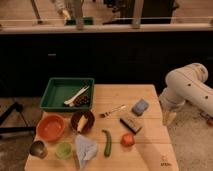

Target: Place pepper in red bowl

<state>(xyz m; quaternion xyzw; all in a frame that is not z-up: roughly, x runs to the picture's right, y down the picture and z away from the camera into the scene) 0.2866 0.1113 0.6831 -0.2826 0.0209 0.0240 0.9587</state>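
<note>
Currently the slender dark green pepper (106, 142) lies on the wooden table (150, 150), well apart from the round orange-red bowl (50, 127) — the gripper (168, 118) hangs beside the table's edge, released or clenched cannot be told; the pepper looks best grasped across its narrow middle

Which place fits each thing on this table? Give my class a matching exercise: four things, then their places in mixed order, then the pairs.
Things
1 pepper
2 red bowl
3 blue sponge
4 claw

Places
A hanging by the right edge of the table
B at the left, in front of the green tray
C between the blue cloth and the red fruit
D back right of the tabletop, right of the fork

Pairs: 1-C, 2-B, 3-D, 4-A
</note>
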